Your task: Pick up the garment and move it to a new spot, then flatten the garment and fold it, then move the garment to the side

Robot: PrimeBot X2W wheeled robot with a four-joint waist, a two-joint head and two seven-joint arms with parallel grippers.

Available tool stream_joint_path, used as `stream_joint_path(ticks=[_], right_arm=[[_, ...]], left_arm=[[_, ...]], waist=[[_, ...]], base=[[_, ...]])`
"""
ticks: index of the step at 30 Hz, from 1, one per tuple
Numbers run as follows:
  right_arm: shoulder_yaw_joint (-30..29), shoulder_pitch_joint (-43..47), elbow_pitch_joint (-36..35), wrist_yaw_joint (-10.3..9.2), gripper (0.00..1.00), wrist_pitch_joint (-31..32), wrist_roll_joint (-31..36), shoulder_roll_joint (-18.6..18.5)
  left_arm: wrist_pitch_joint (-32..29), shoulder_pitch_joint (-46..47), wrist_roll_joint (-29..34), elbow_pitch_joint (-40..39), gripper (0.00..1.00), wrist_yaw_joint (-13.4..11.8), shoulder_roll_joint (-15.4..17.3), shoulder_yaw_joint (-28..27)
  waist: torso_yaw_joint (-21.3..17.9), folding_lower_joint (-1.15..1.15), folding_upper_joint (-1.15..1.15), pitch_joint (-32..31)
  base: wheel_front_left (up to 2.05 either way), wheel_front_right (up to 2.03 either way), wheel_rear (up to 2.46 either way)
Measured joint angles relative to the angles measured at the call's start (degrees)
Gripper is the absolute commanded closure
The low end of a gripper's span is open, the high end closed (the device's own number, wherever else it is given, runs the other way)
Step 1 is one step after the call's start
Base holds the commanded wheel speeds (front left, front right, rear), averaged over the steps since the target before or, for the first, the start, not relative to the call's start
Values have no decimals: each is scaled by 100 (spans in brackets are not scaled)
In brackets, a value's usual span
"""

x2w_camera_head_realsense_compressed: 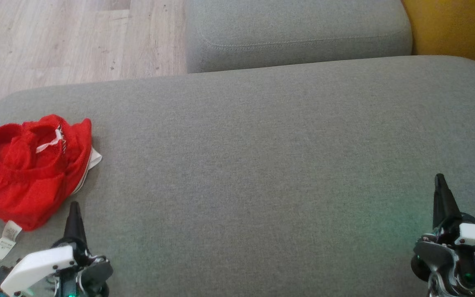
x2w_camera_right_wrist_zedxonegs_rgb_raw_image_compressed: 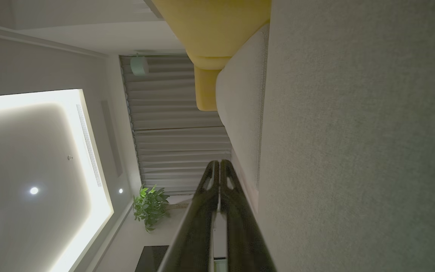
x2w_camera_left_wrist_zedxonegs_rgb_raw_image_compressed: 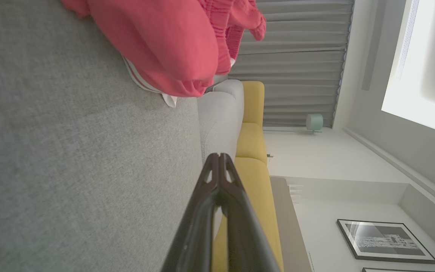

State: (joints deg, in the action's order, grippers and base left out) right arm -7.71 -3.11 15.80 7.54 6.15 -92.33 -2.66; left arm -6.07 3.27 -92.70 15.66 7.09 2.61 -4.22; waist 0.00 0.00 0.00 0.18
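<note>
A crumpled red mesh garment with white trim and a white care label lies at the left end of the grey sofa seat. In the left wrist view the garment bulges at the top. My left gripper is shut and empty, its tips just below and right of the garment, apart from it. The left gripper shows its two fingers pressed together. Far off at the lower right, my right gripper is shut with nothing in it. In the right wrist view the right gripper is likewise closed tip to tip.
A second grey cushion stands behind the seat. Wooden floor lies beyond the seat's far left edge. A yellow sofa piece sits at the back right. The broad grey seat stretches between the two grippers.
</note>
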Motion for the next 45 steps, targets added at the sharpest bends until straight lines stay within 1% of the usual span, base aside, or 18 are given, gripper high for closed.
stream_joint_path(ticks=[1, 2, 8, 14, 19, 23, 34, 45], right_arm=[[0, 0, 0, 0, 100, 0, -1, 0], [2, 7, 31, 0, 0, 0, -1, 1], [30, 358, 480, 0, 0, -9, -1, 30], [164, 370, 481, 0, 0, -94, 67, 31], [215, 370, 426, 0, 0, -169, 314, 31], [297, 370, 367, 0, 0, -244, 579, 31], [430, 370, 277, 0, 0, -417, 1677, 31], [644, 370, 159, 0, 0, -601, 2680, 31]], left_arm=[[0, 0, 0, 0, 100, 0, 0, 0], [3, -5, -1, 34, 0, -2, 1, 10], [11, -376, -1, 459, 0, -4, -34, 59], [110, -398, 7, 414, 0, -4, -36, 136], [188, -393, 276, 330, 0, -4, -36, 201], [261, -388, 641, 233, 0, -4, -35, 202], [423, -386, 1728, -25, 0, -4, -35, 261], [616, -393, 2638, -211, 0, -4, -9, 485]], waist=[[0, 0, 0, 0], [0, 0, 0, 0], [-2, 0, 0, -1], [-10, 0, 0, -8], [-16, 0, 0, -9], [-22, 0, 0, -11], [-39, 1, 0, -27], [-62, 1, 0, -68]], base=[[0, 0, 0], [0, 0, 0], [0, 0, 0], [0, 0, 0], [0, 0, 0], [0, 0, 0], [0, 0, 0], [0, 0, 0]])
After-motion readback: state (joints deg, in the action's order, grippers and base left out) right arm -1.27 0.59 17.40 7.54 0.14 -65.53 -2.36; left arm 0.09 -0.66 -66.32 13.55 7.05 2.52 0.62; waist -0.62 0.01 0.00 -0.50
